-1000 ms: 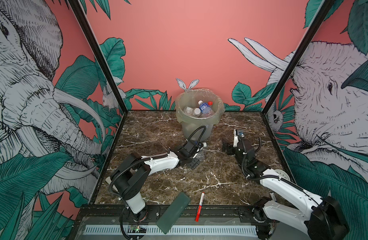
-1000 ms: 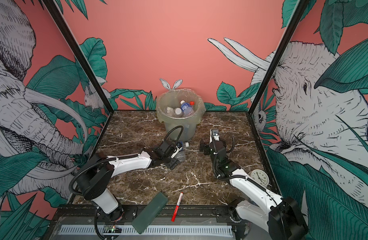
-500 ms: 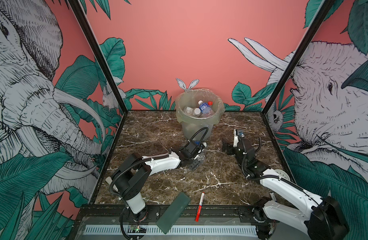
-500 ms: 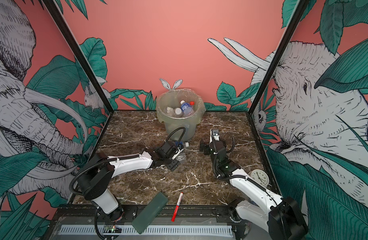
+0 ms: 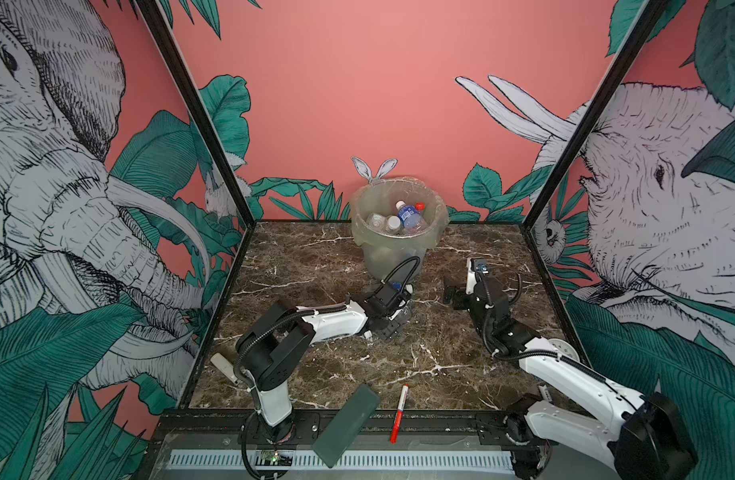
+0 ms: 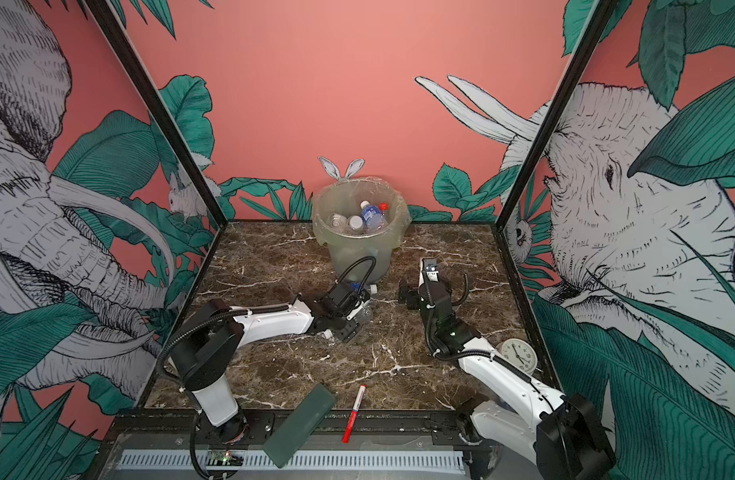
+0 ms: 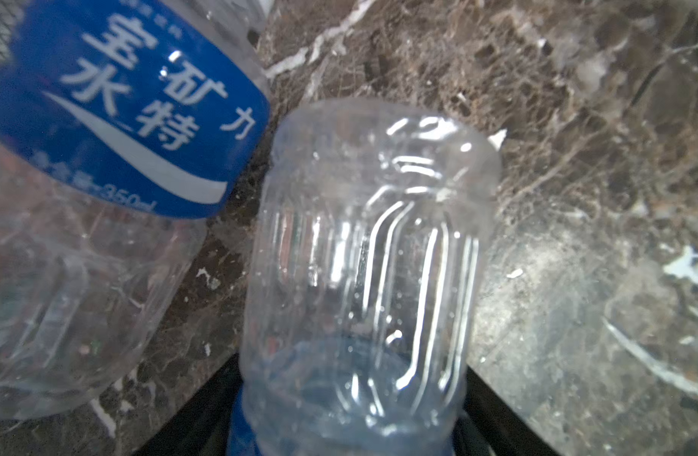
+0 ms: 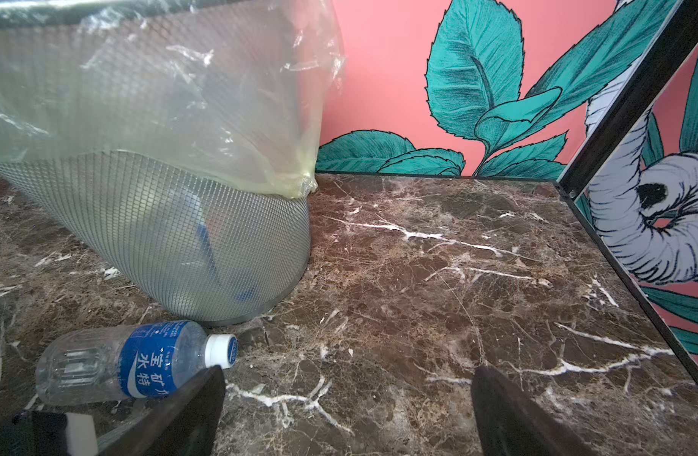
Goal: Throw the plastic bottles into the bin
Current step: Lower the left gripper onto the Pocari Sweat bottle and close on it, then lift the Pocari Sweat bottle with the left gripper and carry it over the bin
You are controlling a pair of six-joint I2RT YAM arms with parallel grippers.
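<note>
Marble tabletop [image 5: 316,257], bin [image 5: 399,249] at back. My left gripper [image 5: 393,322] straddles a clear ribbed bottle [image 7: 363,256] near the bin's foot, beside a blue-labelled bottle [image 8: 142,361]; whether it grips, I can't tell. Right gripper [image 8: 347,379] gapes wide, empty. Bottle looks light, thin-walled, slick, so I'd pinch mid-body, gently.

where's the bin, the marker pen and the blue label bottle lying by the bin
bin [image 5: 378,258]: in a top view, on its front wall below the bag.
marker pen [image 5: 399,412]: in a top view, on the middle of its barrel.
blue label bottle [image 8: 150,363]: in the right wrist view, on its label.
</note>
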